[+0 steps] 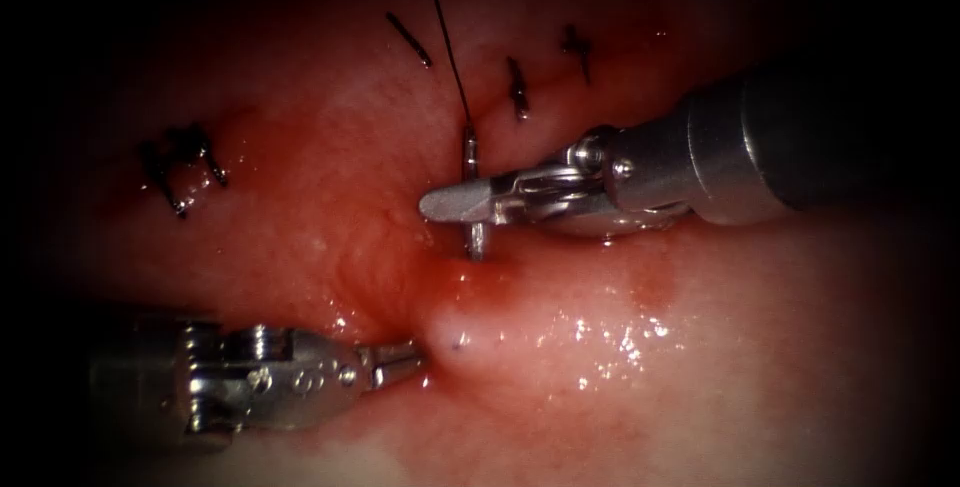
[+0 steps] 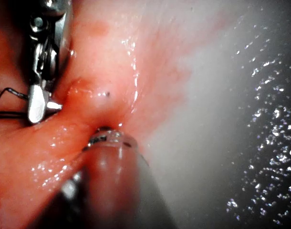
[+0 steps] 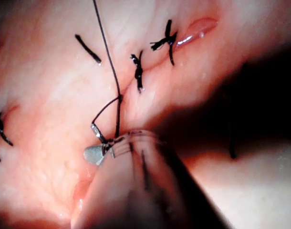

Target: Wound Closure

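My right tool [image 1: 452, 203] comes in from the right over the cut [image 1: 470, 277], its jaws shut on the needle [image 1: 468, 152] close to the thread end. The needle stands nearly upright, and its lower part [image 1: 477, 240] goes down into the red tissue at the cut. Black thread [image 1: 447, 47] runs up and away from the needle's tail. On the left of the cut, my left tool [image 1: 400, 362] has its jaws shut on a raised fold of tissue [image 1: 455, 332]. The left wrist view has that fold [image 2: 95, 98] beside the right tool [image 2: 38, 102]. In the right wrist view the thread [image 3: 109, 62] leads to the jaws [image 3: 95, 153].
Several knotted black stitches cross the cut further up [image 1: 517, 87] [image 1: 577, 50] [image 1: 410, 39], and another cluster sits at the left [image 1: 180, 162]. Red fluid pools around the needle's entry [image 1: 480, 282]. Wet, shiny tissue [image 1: 620, 337] lies right of the fold.
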